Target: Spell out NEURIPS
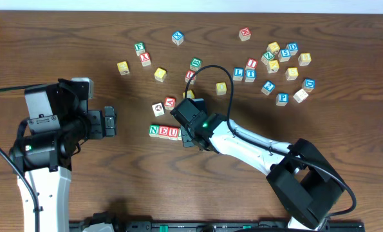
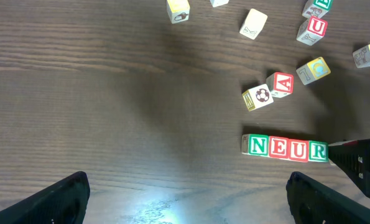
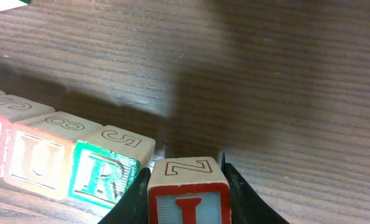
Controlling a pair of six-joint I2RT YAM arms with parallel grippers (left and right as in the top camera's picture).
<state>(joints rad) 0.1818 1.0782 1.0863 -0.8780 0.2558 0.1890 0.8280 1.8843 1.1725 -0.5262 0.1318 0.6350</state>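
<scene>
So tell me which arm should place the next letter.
Right. The right gripper is shut on the I cube, beside the R cube ending the NEUR row. The left gripper hangs open and empty, off past the row's N end.

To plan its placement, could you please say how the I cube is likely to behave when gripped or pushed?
The I cube looks like rigid wood, so it should not deform in the right gripper. Its flat faces suggest it will slide, not roll. Pushed against the R cube, the unfixed row may shift.
</scene>
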